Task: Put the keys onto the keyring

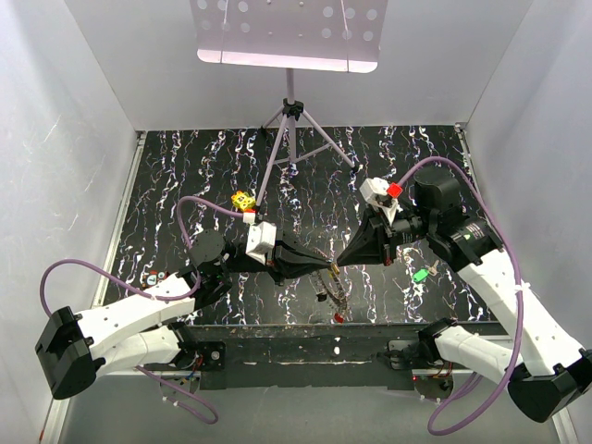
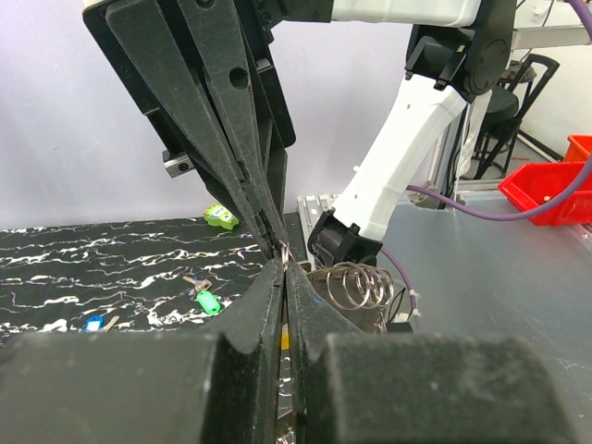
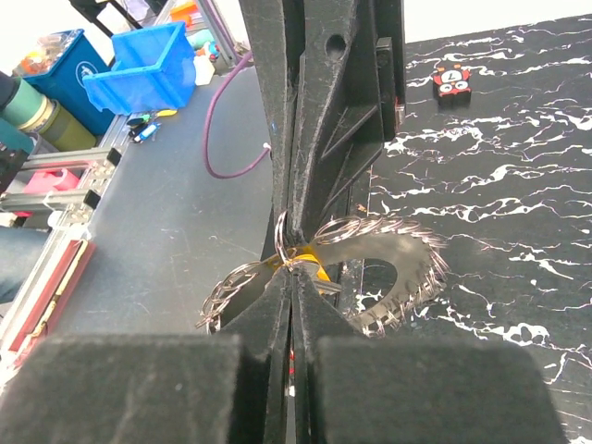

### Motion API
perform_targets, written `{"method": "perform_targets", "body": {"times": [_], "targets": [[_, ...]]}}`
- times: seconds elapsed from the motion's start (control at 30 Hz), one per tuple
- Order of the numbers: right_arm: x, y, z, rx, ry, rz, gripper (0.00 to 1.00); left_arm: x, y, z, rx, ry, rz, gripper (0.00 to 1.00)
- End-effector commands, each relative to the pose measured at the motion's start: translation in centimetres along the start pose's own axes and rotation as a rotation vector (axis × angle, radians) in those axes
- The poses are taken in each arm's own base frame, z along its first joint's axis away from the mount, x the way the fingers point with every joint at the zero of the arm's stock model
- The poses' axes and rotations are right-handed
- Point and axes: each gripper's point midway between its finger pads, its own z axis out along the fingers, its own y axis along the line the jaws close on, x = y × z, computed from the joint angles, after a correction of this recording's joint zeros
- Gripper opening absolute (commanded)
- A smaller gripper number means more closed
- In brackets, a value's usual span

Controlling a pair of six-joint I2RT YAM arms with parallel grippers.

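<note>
The keyring point(image 1: 335, 289) hangs between my two grippers above the table's near middle. In the right wrist view it is a grey wreath fringed with wire loops point(image 3: 416, 268); its loops also show in the left wrist view point(image 2: 356, 285). My left gripper point(image 1: 326, 265) point(image 2: 283, 264) is shut on the keyring. My right gripper point(image 1: 342, 261) point(image 3: 294, 270) meets it tip to tip, shut on a small wire ring at a yellow key point(image 3: 313, 260). A red key head point(image 1: 339, 317) shows below the keyring. A green key point(image 1: 421, 274) point(image 2: 205, 302) lies on the table to the right.
The yellow dotted cube point(image 1: 243, 200) point(image 3: 451, 81) sits left of centre at the back. A tripod stand point(image 1: 290, 139) stands at the far middle. A blue key head point(image 2: 92, 323) lies on the black marbled table point(image 1: 185, 166). White walls close three sides.
</note>
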Motion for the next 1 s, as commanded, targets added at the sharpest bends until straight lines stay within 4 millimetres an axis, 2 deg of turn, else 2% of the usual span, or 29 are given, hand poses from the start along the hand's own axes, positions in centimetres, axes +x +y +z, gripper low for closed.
{"method": "perform_targets", "body": {"times": [0.0,0.47,0.6,0.7,0.77,0.8,0.87,0.97], "targets": [[-0.9,0.5,0.2,-0.023,-0.013,-0.026,0.01,-1.2,0.3,0.1,-0.016,-0.040,0.034,0.00],[2.4,-0.8,0.8,0.002,0.008,0.216,0.01,-1.7,-0.3,-0.4,0.011,-0.053,0.089,0.00],[2.3,-0.7,0.8,-0.004,0.007,0.204,0.01,-1.4,-0.4,-0.5,0.022,-0.043,0.076,0.00],[1.6,0.1,0.2,-0.010,0.012,0.063,0.03,-1.1,-0.1,-0.7,0.007,-0.035,0.073,0.00],[1.1,0.7,-0.1,-0.016,0.013,-0.028,0.31,-0.9,0.1,-0.9,-0.009,-0.031,0.073,0.00],[0.9,0.7,-0.2,-0.012,0.014,-0.060,0.40,-0.9,0.1,-0.9,-0.012,-0.033,0.075,0.00],[0.6,0.7,-0.3,-0.005,0.008,-0.104,0.46,-0.9,0.2,-0.9,-0.015,-0.033,0.074,0.00],[-0.2,0.3,-0.1,-0.007,-0.014,-0.125,0.48,-0.9,0.1,-0.8,-0.005,-0.035,0.064,0.00]]}}
